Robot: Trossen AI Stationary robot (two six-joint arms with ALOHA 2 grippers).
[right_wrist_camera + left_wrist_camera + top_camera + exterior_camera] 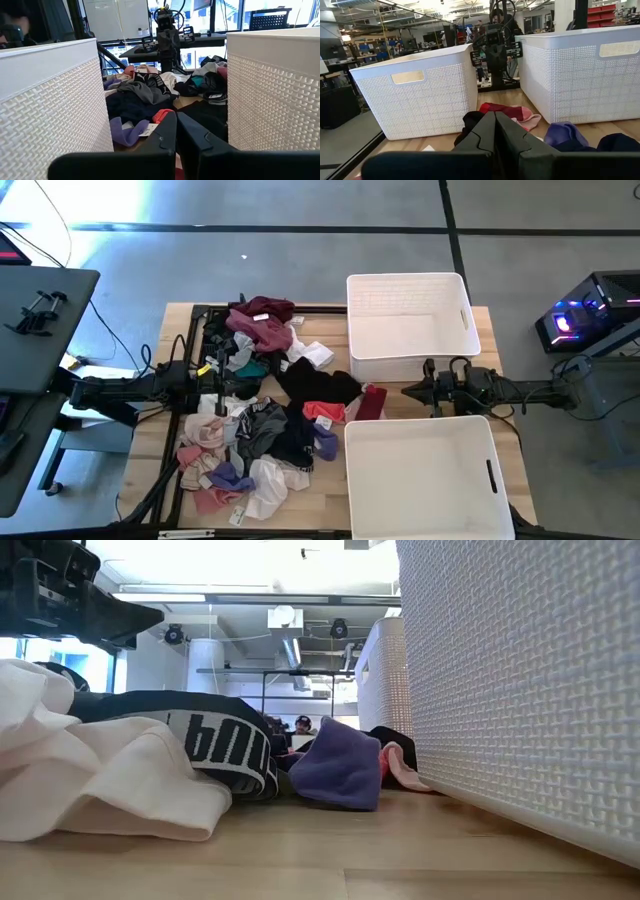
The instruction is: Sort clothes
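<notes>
Left gripper (222,395) shut, empty, hovers over clothes (262,425) heaped beneath and ahead. Right gripper (408,389) shut, empty, between two bins (410,330). Garments soft, light, tangled; likely pinch raised fold.

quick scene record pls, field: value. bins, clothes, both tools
bins: two white bins, far bin and near bin, both look empty
clothes: mixed pile on the table's left half, none in a bin
nearest bins: red piece, black piece
left tool: shut, above the pile, holds nothing
right tool: shut, in the gap between the bins, holds nothing
table: wood
</notes>
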